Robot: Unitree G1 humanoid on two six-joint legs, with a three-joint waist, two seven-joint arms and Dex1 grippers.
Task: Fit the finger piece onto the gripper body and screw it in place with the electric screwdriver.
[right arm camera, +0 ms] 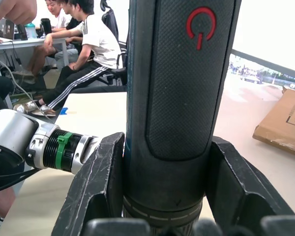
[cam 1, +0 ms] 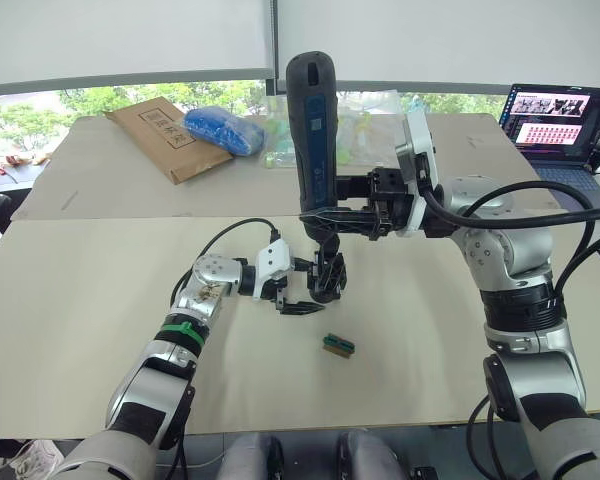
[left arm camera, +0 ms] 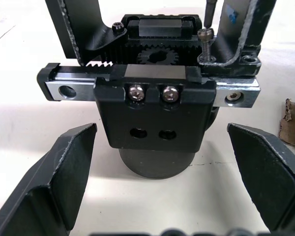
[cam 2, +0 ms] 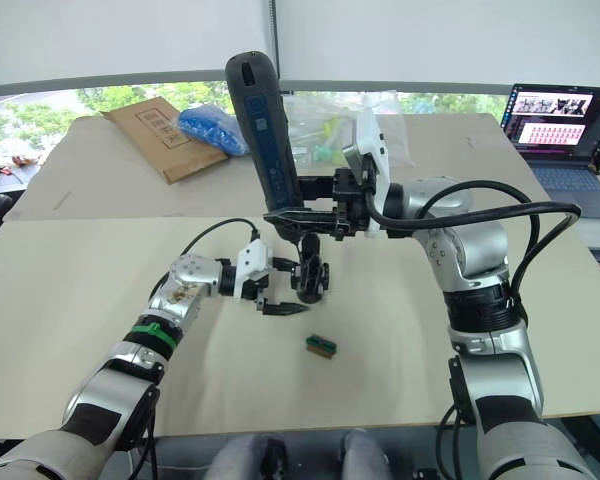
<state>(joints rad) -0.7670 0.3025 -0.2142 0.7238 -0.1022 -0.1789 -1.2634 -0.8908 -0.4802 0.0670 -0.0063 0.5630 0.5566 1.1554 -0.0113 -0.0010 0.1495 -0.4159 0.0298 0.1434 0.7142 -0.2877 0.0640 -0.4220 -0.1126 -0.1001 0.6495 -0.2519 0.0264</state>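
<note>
The gripper body (cam 1: 330, 276) stands upright at mid-table, a black block on a round base (left arm camera: 157, 164) with a toothed rail and two screws on its face. My left gripper (cam 1: 314, 288) is open, with one finger (left arm camera: 64, 167) on each side of the body and a gap on both sides. My right gripper (right arm camera: 164, 142) is shut on the electric screwdriver (cam 1: 312, 120), held upright above the body. Its bit (left arm camera: 209, 12) rests on a screw (left arm camera: 205, 39) in a black piece on the rail's end, which may be the finger piece (left arm camera: 238, 46); I cannot tell for sure.
A small green-topped block (cam 1: 338, 346) lies on the table near the body, toward me. At the back are a brown cardboard envelope (cam 1: 165, 135), a blue bag (cam 1: 223, 130) and clear plastic bags (cam 1: 365, 115). A laptop (cam 1: 560, 120) sits far right. People (right arm camera: 88, 44) sit beyond the table.
</note>
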